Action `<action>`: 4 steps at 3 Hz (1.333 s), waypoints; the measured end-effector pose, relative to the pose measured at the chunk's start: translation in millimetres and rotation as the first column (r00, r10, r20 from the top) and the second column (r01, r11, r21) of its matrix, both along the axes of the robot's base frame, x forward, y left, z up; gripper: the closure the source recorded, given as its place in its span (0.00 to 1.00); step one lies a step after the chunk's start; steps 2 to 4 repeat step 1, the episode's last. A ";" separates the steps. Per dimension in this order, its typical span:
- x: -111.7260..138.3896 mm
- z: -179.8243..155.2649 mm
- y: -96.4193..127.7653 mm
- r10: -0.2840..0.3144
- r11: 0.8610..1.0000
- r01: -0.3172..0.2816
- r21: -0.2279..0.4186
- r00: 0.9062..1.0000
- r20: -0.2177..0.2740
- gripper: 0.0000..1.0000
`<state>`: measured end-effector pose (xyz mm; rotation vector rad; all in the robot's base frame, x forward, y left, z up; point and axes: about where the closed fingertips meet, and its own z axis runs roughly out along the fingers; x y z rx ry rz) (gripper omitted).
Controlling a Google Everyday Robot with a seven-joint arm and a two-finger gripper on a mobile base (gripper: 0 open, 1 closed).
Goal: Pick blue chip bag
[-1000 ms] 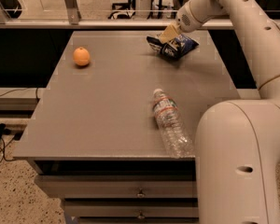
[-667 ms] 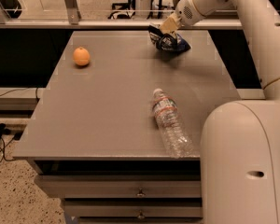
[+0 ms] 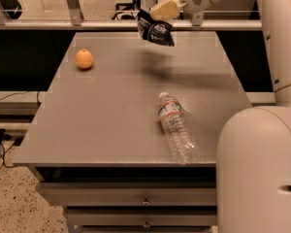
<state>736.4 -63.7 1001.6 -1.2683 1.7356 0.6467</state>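
Above the far edge of the table (image 3: 111, 115), the gripper (image 3: 156, 13) pinches the blue chip bag (image 3: 159, 32), hanging clear beneath it.

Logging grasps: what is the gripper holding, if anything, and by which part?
The gripper, over the far side of the table, holds the blue chip bag by its upper edge, lifted clear.

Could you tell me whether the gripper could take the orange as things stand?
Probably not: the gripper, above the table's far edge, is shut on the bag. Nothing stands between it and the orange, though.
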 end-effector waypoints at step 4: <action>-28.7 27.4 16.2 0.128 0.987 -0.130 0.099 0.991 0.025 1.00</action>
